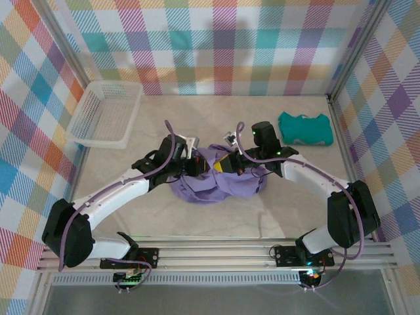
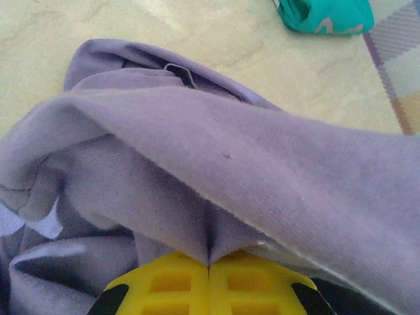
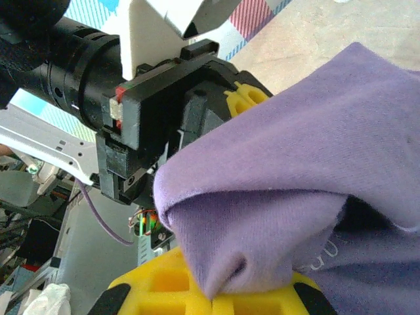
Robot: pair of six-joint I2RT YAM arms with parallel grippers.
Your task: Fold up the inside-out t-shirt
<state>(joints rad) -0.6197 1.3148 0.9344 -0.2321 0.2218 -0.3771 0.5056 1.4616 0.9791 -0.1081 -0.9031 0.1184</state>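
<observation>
Backdrop (image 1: 216,46): pastel plaid cloth walls on three sides of the work area.
Table (image 1: 216,220): pale marbled top; both arm bases sit at its near edge.
Inside-out t-shirt (image 1: 210,187): lavender-purple, bunched in a rumpled heap at the middle of the table, between the two wrists; part of it is drawn up off the heap into folds.
Basket (image 1: 97,140): white perforated plastic, far left corner, well apart from the shirt.
Teal garment (image 1: 305,128): small folded bundle, far right, flat on the table, not touching the shirt.
Left gripper (image 2: 210,262): yellow fingers (image 2: 170,282) pressed together, a pleat of the lavender fabric pinched at the line where they meet; cloth drapes across the wrist view above them.
Right gripper (image 3: 213,295): yellow fingers (image 3: 164,282) clamped together on a fold of the same shirt; it faces the left gripper's black body at close range, with the shirt stretched between the two.
</observation>
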